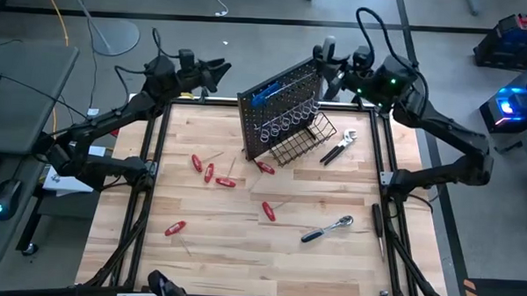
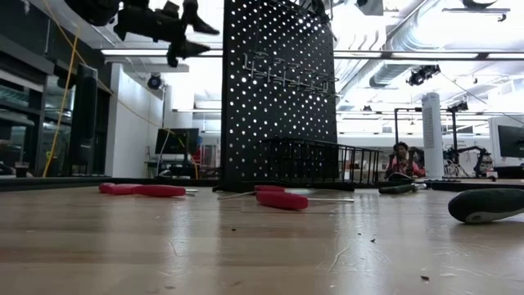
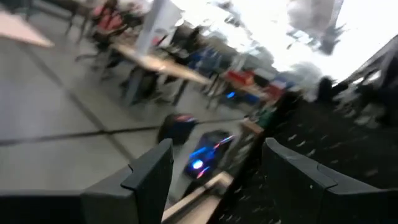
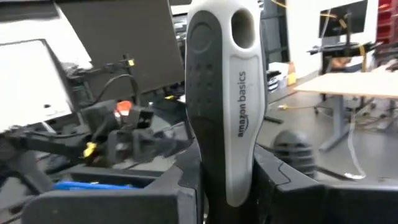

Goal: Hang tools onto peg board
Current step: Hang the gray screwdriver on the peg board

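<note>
Wood counter (image 1: 242, 244) scattered with tools; I'd keep right pincer (image 4: 227, 186) clamped on grey-handled tool (image 4: 224, 93), align with peg board (image 1: 278, 100) hook; left pincer (image 3: 211, 180) apart.

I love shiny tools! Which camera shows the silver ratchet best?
The high view: the whole chrome ratchet with its black grip lies on the wooden table. The low view catches only its dark handle end; the wrist views miss it.
</note>
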Motion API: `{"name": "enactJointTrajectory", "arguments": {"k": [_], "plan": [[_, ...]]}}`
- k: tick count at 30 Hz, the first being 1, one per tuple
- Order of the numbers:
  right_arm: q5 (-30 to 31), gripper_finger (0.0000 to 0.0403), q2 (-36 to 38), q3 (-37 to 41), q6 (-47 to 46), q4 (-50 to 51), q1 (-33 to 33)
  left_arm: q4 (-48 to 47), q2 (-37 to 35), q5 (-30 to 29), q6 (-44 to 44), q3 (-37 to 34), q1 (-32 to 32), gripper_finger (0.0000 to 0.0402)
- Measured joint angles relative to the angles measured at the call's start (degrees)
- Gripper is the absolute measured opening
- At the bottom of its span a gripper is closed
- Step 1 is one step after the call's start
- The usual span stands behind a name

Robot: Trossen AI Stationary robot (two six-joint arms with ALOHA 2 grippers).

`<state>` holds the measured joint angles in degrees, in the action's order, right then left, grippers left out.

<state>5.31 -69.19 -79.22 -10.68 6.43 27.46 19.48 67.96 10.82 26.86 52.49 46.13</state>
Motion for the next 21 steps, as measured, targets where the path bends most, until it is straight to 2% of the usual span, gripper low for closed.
{"name": "enactJointTrajectory", "arguments": {"k": [4, 9, 16, 21], "plan": [[-0.5, 0.0059, -1.5, -0.2, 1.6, -1.3, 0.5, -4.7, 0.2, -1.0, -2.4, 0.0, 0.0, 0.0225], [0.9, 0.0059, -3.7, -0.3, 4.9, -1.5, 0.0, -4.9, 1.6, -0.8, -3.3, 0.0, -0.1, 0.0225], [9.7, 0.0059, -4.5, -0.3, 10.8, -3.8, -2.5, -4.2, 2.6, -0.5, -3.4, 0.0, -0.2, 0.0225], [10.8, 0.0059, -4.7, -0.3, 12.1, -4.2, -3.1, -4.4, 2.6, -0.5, -3.4, 0.0, -0.2, 0.0225]]}}
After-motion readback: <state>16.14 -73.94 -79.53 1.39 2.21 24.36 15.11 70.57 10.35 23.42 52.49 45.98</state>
